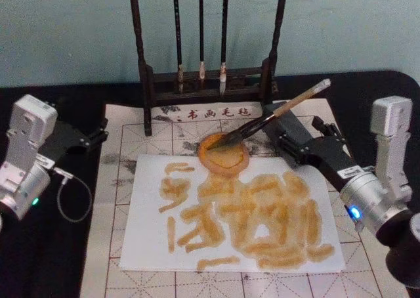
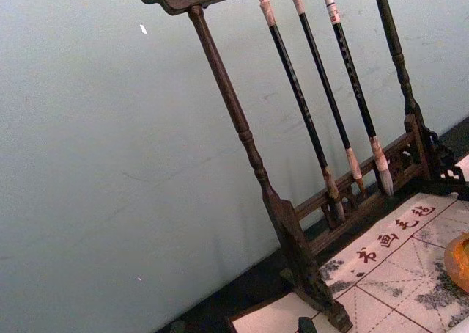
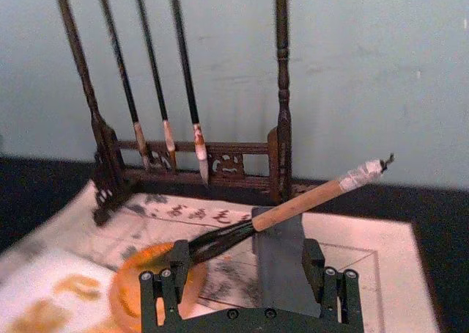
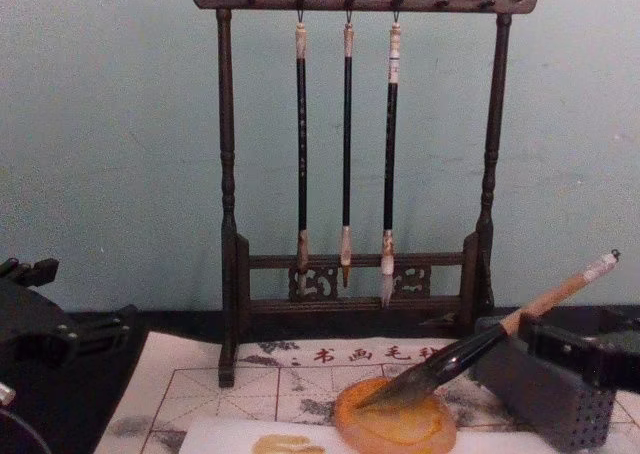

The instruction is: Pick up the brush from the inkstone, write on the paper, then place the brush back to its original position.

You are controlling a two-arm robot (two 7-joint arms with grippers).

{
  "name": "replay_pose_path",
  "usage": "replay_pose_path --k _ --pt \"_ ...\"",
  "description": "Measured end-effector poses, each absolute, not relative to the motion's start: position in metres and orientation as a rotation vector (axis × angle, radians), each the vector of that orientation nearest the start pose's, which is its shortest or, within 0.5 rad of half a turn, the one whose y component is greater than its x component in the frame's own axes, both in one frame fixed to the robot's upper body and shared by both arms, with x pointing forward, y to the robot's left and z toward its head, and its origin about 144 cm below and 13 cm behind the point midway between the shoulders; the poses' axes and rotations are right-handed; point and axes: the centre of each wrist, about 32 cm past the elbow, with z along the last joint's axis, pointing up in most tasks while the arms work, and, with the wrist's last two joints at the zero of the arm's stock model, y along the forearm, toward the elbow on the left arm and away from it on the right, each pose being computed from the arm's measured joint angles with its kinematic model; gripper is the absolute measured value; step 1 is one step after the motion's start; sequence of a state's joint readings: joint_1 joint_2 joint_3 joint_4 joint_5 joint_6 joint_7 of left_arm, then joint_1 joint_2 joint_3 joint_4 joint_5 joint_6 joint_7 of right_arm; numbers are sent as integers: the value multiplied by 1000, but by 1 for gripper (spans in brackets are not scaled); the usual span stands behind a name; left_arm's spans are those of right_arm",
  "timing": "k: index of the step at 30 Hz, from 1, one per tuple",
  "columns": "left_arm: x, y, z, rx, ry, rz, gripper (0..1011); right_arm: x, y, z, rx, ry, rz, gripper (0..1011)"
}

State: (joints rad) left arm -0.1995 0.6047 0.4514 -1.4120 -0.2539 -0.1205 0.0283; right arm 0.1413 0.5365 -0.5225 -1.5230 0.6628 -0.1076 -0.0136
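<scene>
Nearest the robot, one paper (image 1: 233,212) is lying covered in strokes. Beyond it one brush (image 1: 275,117) is resting, bristles in the one inkstone (image 1: 223,155), handle on a grey block (image 4: 545,389). The right tool (image 1: 295,138), fingers apart, is just short of the handle; release cleanly. The left tool (image 1: 92,137) is idling. Three thin brushes (image 4: 346,154) are hanging behind.

I see a black surface (image 1: 46,252); on it lies a beige grid mat (image 1: 118,199) at centre, and a dark brush rack (image 1: 207,81) stands at twelve o'clock.
</scene>
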Motion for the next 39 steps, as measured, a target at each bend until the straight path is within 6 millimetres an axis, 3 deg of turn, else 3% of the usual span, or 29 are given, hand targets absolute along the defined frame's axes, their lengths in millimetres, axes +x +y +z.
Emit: replay_pose_path --k 7,11,39 --pt "489 310 1140 304 -285 1248 1001 458 -244 1121 -127 -92 -1198 1000" --pt "489 310 1140 305 -285 1248 1001 457 -244 1117 -159 -138 -1203 1000" --pt "489 310 1140 304 -285 1248 1001 458 -244 1119 -147 -120 -1204 1000"
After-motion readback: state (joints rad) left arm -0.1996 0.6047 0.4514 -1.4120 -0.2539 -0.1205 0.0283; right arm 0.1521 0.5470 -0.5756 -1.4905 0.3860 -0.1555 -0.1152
